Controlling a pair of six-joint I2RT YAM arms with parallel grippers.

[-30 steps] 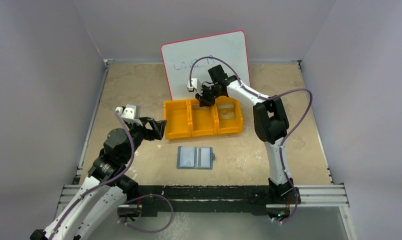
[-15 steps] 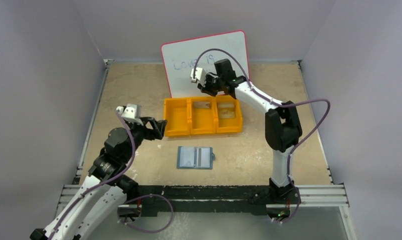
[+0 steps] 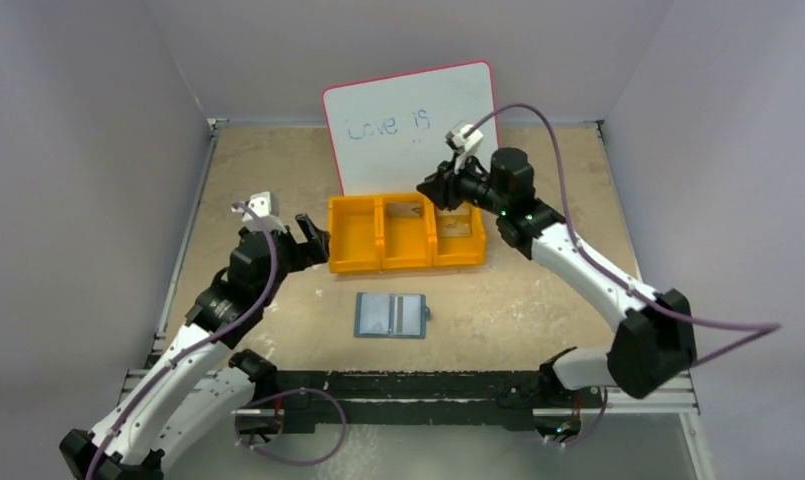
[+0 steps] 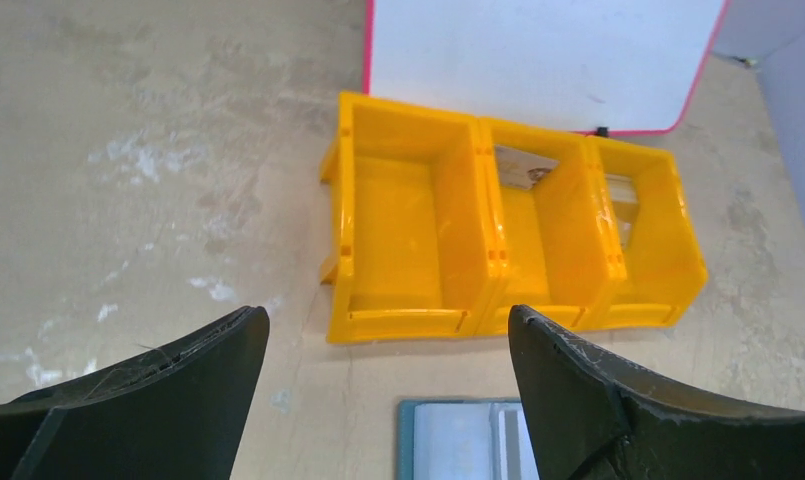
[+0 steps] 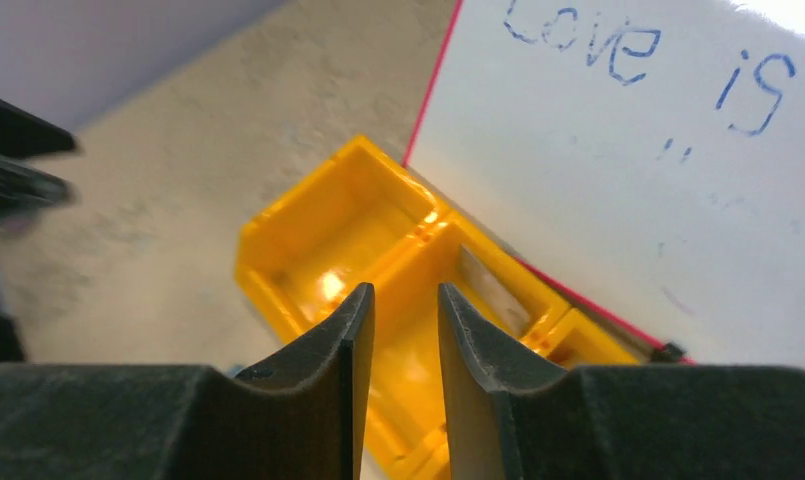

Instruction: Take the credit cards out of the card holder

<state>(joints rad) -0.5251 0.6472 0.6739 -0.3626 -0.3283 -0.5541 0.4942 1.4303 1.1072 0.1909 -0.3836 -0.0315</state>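
While teal-blue bifold card holder (image 3: pixel 391 316) lies open centre-frame, L gripper (image 3: pixel 313 238) gapes wide, empty; R gripper (image 3: pixel 435 186) barely parted, empty, near orange three-compartment bin (image 3: pixel 378 266).

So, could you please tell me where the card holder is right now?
In the top view, the card holder lies open on the table, near the middle, just on the near side of the orange bin.

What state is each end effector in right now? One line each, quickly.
Left end effector: wide open, holding nothing.
Right end effector: open by only a narrow gap, holding nothing.
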